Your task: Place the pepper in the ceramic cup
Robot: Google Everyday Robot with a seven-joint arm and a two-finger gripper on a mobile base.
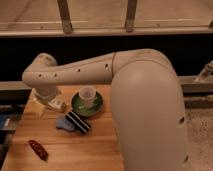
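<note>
The pepper (37, 149) lies flat on the table (80, 152), close to the front left corner, dark red and glossy, with bare wood all around it. From my seat nothing touches it. Further back and to the right is the cup (87, 96), upright in the middle of a green saucer (75, 105) (cream against green, so easy to pick out). Between pepper and saucer a striped block (78, 122) lies at a slant, its far end just beside the saucer's rim, and a small blue piece (63, 123) sits against its left side. The end effector (40, 106) hangs at the back left of the table, well apart from the pepper, fingers spread wide and holding nothing. A pale yellowish object (58, 104) lies just to its right; I cannot tell whether they touch. The arm (85, 70) reaches in from the right, above the cup.
</note>
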